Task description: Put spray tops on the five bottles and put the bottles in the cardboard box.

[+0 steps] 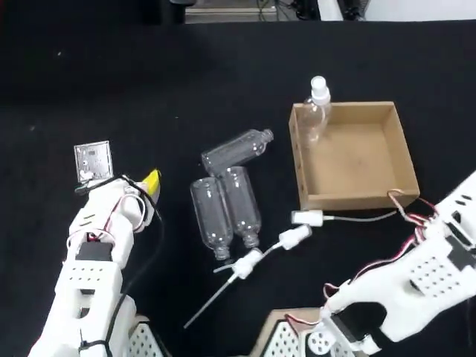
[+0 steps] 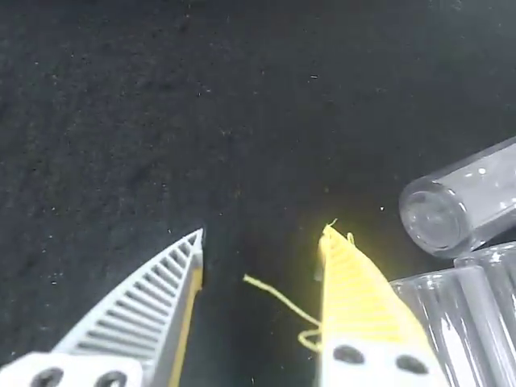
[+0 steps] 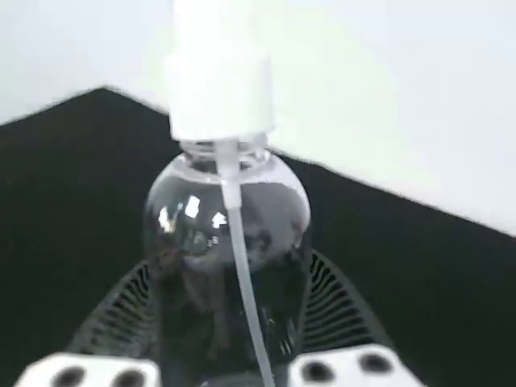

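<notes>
Three bare bottles [image 1: 212,208] are lying centre, two necks pointing down-frame, one upper right, beside three spray tops [image 1: 294,236]; one capped bottle [image 1: 316,115] is standing in the box [image 1: 357,199], the right gripper [image 3: 231,278] is clamping another capped bottle [image 3: 226,218], and the left gripper [image 2: 262,242] is gaping empty.

A black-covered table [image 1: 149,82] carries three clear bottles lying on their sides: a slanted bottle [image 1: 236,151] and a touching pair [image 1: 210,216] just below it. Three loose spray tops [image 1: 294,238] lie beside their necks. Near these stands the cardboard box [image 1: 343,200]. A small grey plate [image 1: 93,161] sits on the left arm's wrist.
</notes>
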